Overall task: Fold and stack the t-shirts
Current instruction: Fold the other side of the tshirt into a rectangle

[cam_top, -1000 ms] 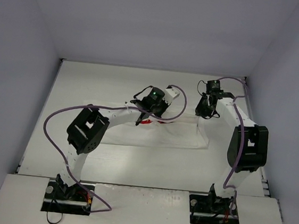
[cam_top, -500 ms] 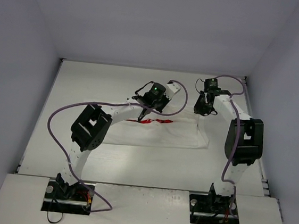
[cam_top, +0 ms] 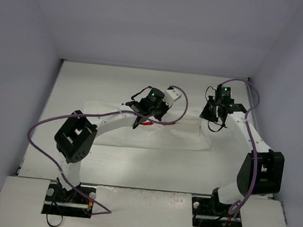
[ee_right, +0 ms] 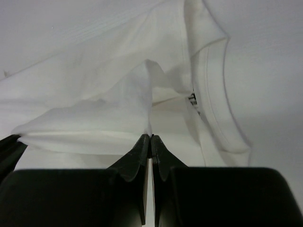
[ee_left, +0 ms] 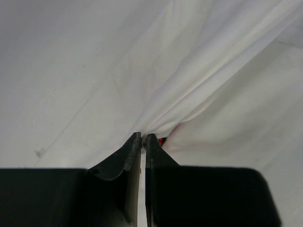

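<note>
We pinch the t-shirt [cam_top: 181, 137], lying near the table's [cam_top: 89, 85] middle, in both left gripper [ee_left: 143, 137] and right gripper [ee_right: 150, 138]; folding looks unfinished, nothing stacked.

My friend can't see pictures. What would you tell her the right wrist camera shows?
The right gripper is shut on a pinch of a white t-shirt, and soft folds spread away from the pinch. The shirt's collar curves down the right side, with a small label inside it.

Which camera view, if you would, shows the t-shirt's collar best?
Right wrist view: the ribbed collar and its label sit close up at right. Top external shows the t-shirt too small for collar detail; left wrist shows only bunched fabric.
</note>
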